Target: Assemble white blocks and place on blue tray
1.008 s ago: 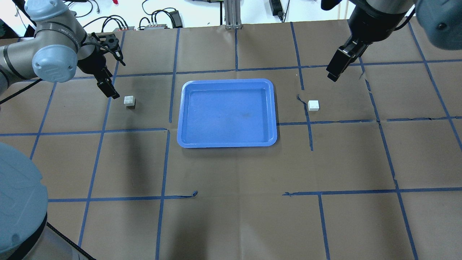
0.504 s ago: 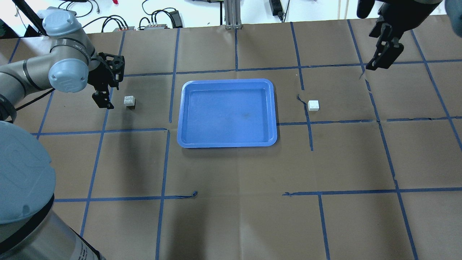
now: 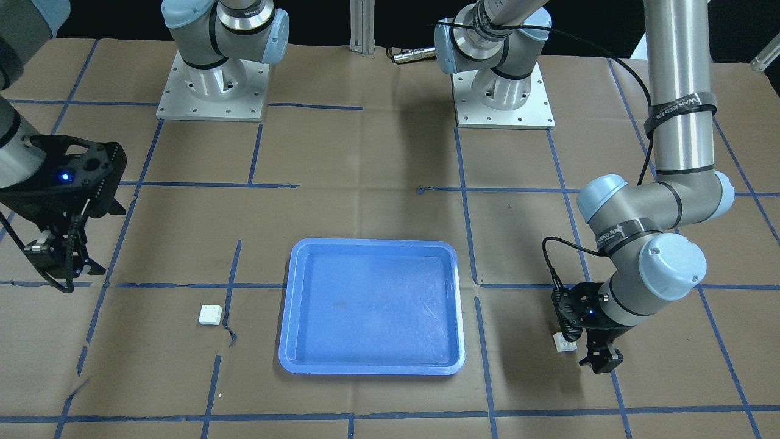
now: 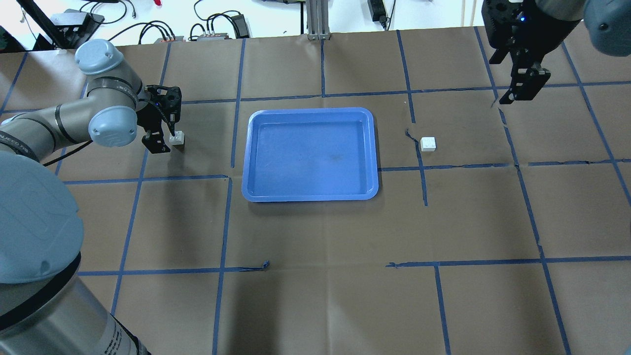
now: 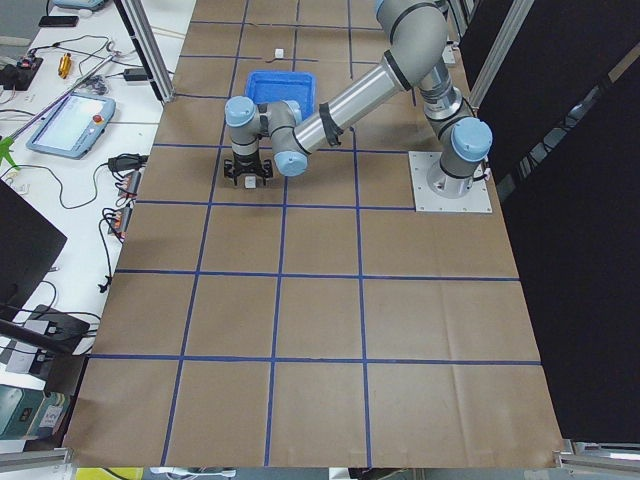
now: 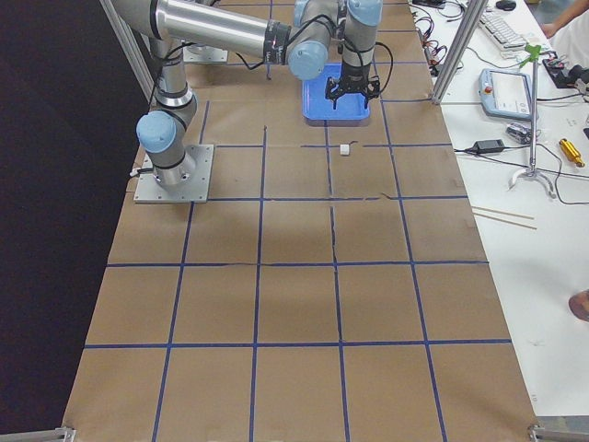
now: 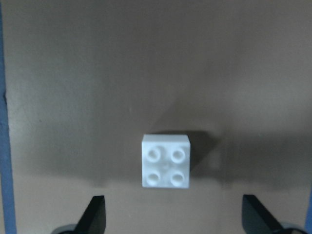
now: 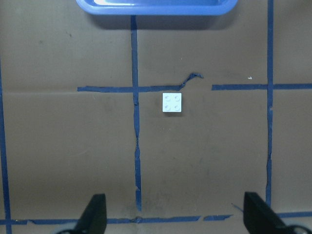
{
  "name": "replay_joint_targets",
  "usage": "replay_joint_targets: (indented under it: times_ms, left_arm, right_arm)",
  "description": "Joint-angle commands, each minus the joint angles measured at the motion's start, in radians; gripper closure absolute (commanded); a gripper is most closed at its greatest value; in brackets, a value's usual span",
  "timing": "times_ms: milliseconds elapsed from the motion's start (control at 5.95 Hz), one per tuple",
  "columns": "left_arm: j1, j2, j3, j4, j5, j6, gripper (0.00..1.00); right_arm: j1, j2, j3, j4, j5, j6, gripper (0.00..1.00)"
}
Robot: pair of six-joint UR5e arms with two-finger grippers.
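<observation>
Your left claw (image 4: pixel 163 140) hangs over the small white square plastic block (image 4: pixel 176 138), which sits studs-up on the brown paper-covered desk (image 4: pixel 320 296), near the shallow rectangular blue plastic tray (image 4: pixel 309 111) on the robot's right of it. The claw's fingers are spread wide and hold nothing. In the left wrist view the block lies between the two fingertips, a shade toward the view's left one and forward of the tips, with its sides square to the claw. It has four studs in a two-by-two pattern and no long axis, so either pair of faces should serve. You probably need only a small forward nudge and a straight descent. How high the claw stands above the block is hard to read. The second white block (image 4: pixel 428 143), of the same kind, lies on the tray's other side beside a blue tape line. Your right claw (image 4: pixel 523 88) is well apart from it, up toward the far edge of the desk, fingers likewise apart and empty. The tray has nothing in it.
</observation>
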Motion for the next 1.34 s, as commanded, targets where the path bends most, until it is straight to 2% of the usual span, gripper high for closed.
replay_joint_targets:
  times_ms: [0, 168, 336, 504, 672, 840, 1008, 1176]
  left_arm:
    - [-0.001, -0.007, -0.01, 0.046, -0.039, -0.004, 0.02]
    - [-0.004, -0.009, -0.01, 0.046, -0.039, -0.003, 0.07]
    - [-0.003, -0.017, -0.011, 0.041, -0.039, -0.004, 0.22]
    - [-0.004, -0.017, -0.01, 0.005, -0.035, -0.006, 0.36]
    - [-0.003, 0.005, -0.007, -0.035, -0.033, -0.006, 0.52]
    - [-0.003, 0.014, -0.004, -0.07, -0.035, -0.007, 0.78]
    - [-0.003, 0.02, 0.01, -0.074, -0.03, -0.007, 0.9]
    - [-0.009, 0.035, 0.012, -0.084, -0.032, -0.013, 0.91]
  right_arm:
    - [0.0, 0.112, 0.004, -0.02, 0.088, -0.076, 0.0]
    - [0.0, 0.172, 0.004, -0.04, 0.149, -0.126, 0.0]
    - [0.0, 0.219, 0.009, -0.088, 0.191, -0.125, 0.0]
    - [0.0, 0.287, 0.01, -0.172, 0.191, -0.125, 0.0]
    - [0.0, 0.325, 0.035, -0.248, 0.191, -0.119, 0.0]
    - [-0.003, 0.326, 0.094, -0.329, 0.191, -0.114, 0.0]
    - [-0.004, 0.323, 0.151, -0.409, 0.199, -0.074, 0.0]
    - [-0.004, 0.321, 0.18, -0.444, 0.211, -0.042, 0.0]
